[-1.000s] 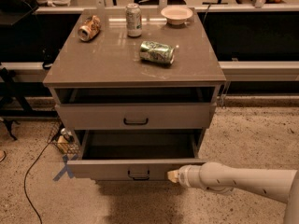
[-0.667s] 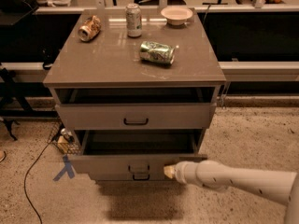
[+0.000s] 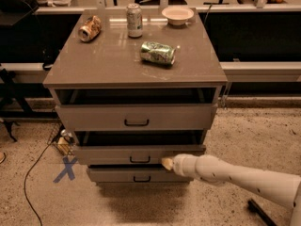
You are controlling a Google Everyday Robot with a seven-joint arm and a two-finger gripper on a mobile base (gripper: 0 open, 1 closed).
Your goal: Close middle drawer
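**Gripper at the middle drawer's front**

We see the middle drawer (image 3: 108,153) of the cabinet (image 3: 131,69) slightly out, just under the top drawer (image 3: 94,117) (also ajar). The gripper (image 3: 167,163) sits against its front, right of the handle; it is shut.

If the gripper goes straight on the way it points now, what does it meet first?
Most likely the flat front of the grey-beige wooden middle drawer, right of its small black pull handle. The gripper is at that front's lower right and seems to touch it, though depth is unclear.
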